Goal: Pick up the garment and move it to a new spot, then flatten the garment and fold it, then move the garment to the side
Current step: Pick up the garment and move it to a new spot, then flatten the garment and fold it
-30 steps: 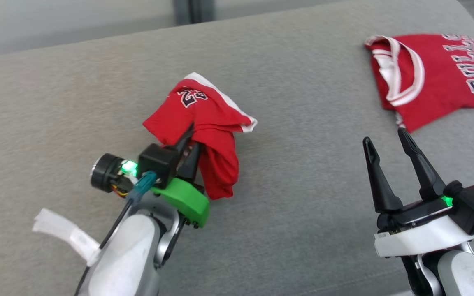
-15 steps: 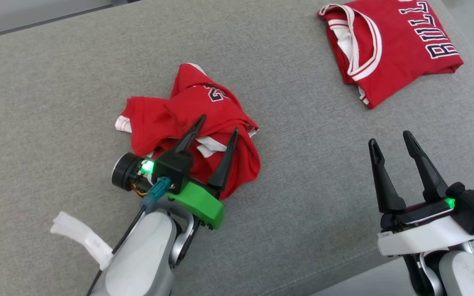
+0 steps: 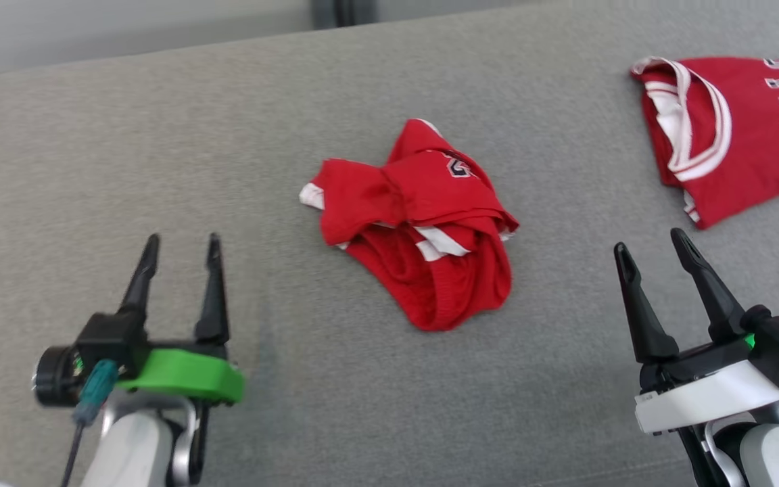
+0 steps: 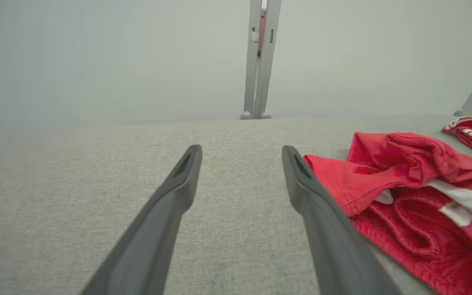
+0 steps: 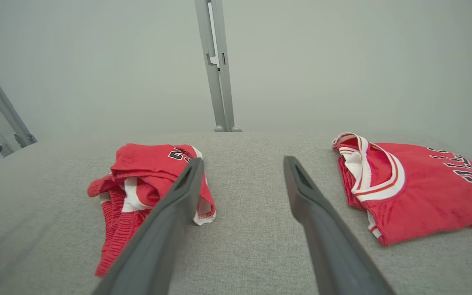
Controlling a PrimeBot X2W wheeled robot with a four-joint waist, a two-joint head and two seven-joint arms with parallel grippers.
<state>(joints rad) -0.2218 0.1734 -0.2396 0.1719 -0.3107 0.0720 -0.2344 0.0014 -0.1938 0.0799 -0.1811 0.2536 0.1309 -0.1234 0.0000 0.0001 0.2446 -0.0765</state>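
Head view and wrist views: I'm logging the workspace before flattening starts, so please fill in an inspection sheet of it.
Surface: grey fabric cushion, flat.
Job's things: red garment, crumpled in a heap mid-cushion, nothing holding it.
Clutter: folded red jersey at the far right, apart from the garment.
Grippers: left gripper open, over the cushion left of the garment; right gripper open, on the near side of the jersey, holding nothing.
Cables: dark cable with a teal plug at the left wrist; another teal plug at the right wrist.
Surroundings: pale wall and grey metal post behind the cushion.
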